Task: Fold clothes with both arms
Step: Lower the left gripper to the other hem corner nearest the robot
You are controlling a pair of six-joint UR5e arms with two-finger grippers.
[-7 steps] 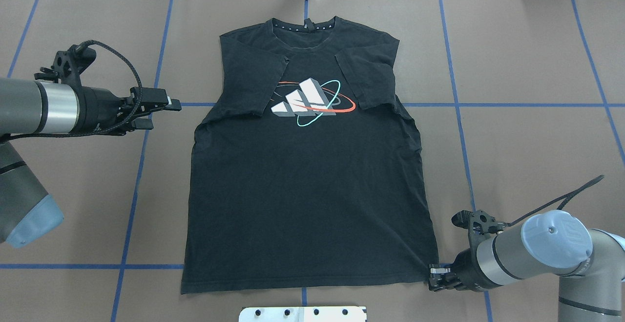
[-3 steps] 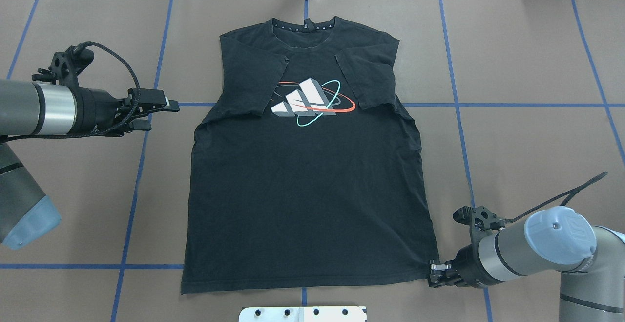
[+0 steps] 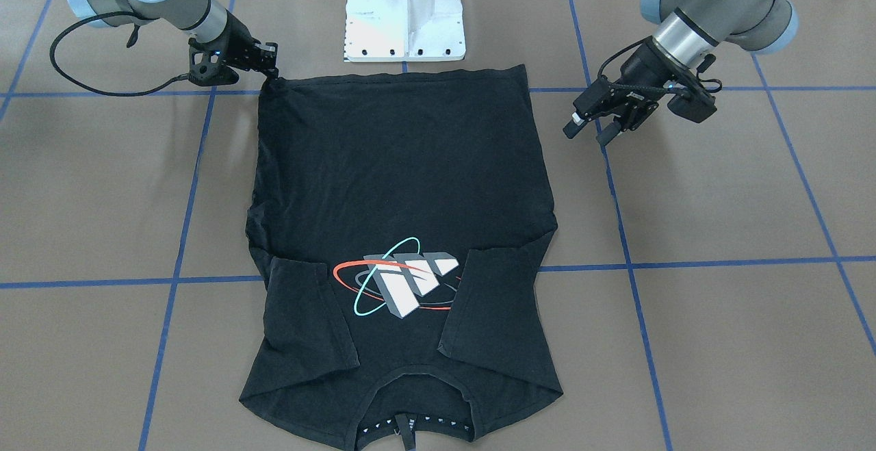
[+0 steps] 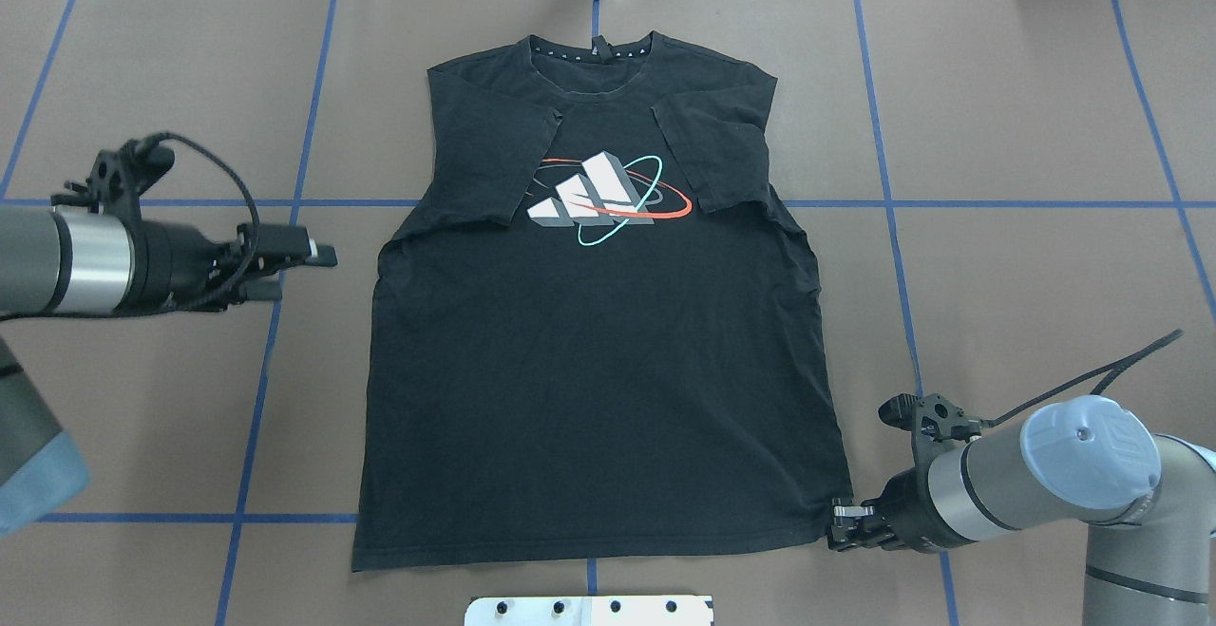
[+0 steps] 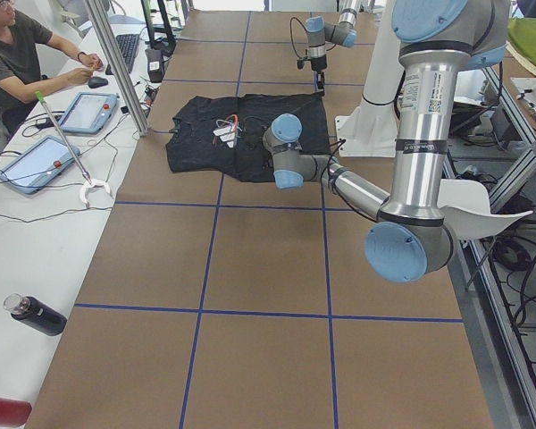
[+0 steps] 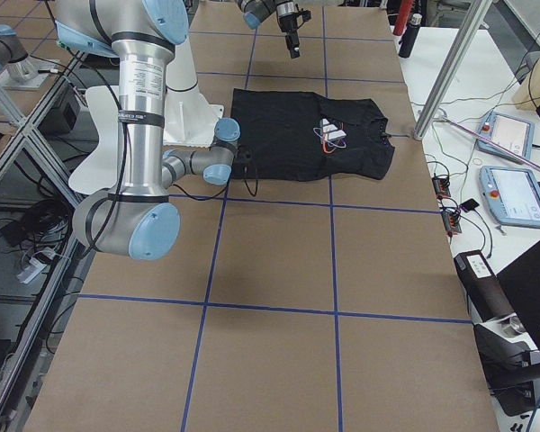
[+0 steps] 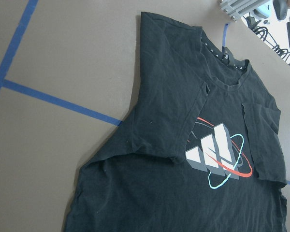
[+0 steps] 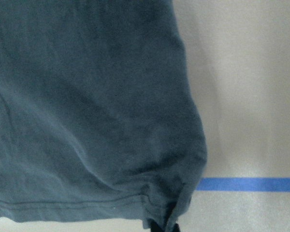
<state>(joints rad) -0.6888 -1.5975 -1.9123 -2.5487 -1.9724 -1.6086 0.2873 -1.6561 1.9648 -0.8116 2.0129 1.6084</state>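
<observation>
Your black T-shirt (image 4: 598,369) lies flat and face up in the middle of the table (image 4: 1026,275), collar (image 4: 594,47) away from the robot and hem towards it. The first stage looks done: the sleeve on the robot's left (image 4: 489,165) and the sleeve on the robot's right (image 4: 717,156) are both turned inward over the chest, each lapping an edge of the chest graphic (image 4: 603,197). The body is unfolded, with no crease across or down it, so I judge you less than halfway. The right gripper (image 4: 841,526) sits low at the hem corner (image 3: 274,83) on its own side, fingers pinched on the cloth, which bunches up into them in the front-facing view. The left gripper (image 4: 306,275) hangs beside the shirt's opposite edge, near armpit level and clear of the cloth, fingers spread and holding nothing. So only 1 of 2 holds is made; what is left is the second hold and the folds of the body
</observation>
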